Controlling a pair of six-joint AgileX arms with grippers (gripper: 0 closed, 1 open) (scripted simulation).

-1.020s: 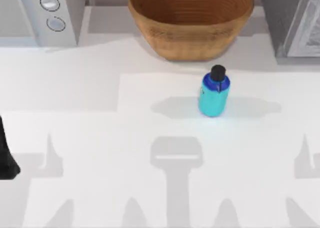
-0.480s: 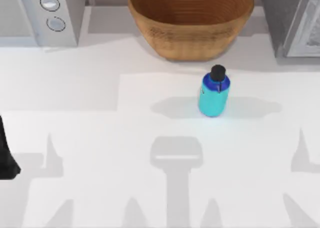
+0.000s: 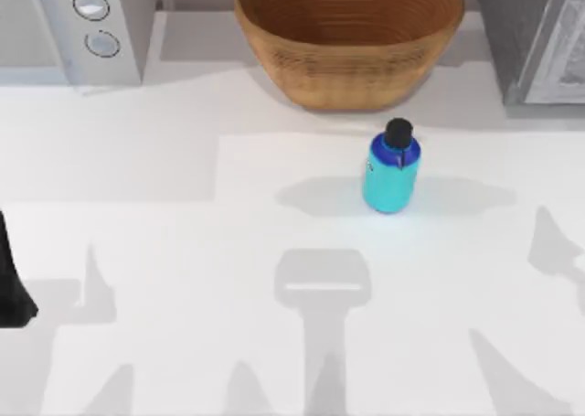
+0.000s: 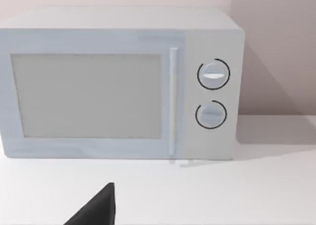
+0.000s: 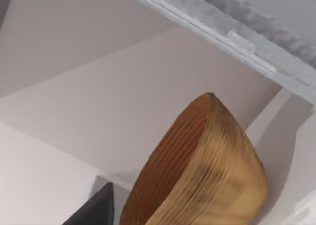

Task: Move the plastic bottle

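Bottle first: the plastic bottle (image 3: 392, 174) stands upright on the white table (image 3: 183, 242), a little to the right of the middle. It is just in front of the wicker bowl (image 3: 349, 34) and not touching it. Nothing holds it.

I think the job is at its very start, the reaching step. The next move needs an arm to come over the bottle, open its fingers wide, go down around the round body and squeeze it below the black cap. The bottle looks light and could tip if it is bumped from the side.

The left arm (image 3: 11, 283) sits parked at the table's left edge, facing the microwave (image 4: 118, 84). In each wrist view a dark finger tip (image 5: 94, 210) pokes in at the edge. That is too little to go on, so I cannot tell if either pincer is open or closed. Neither one touches anything that I can see.
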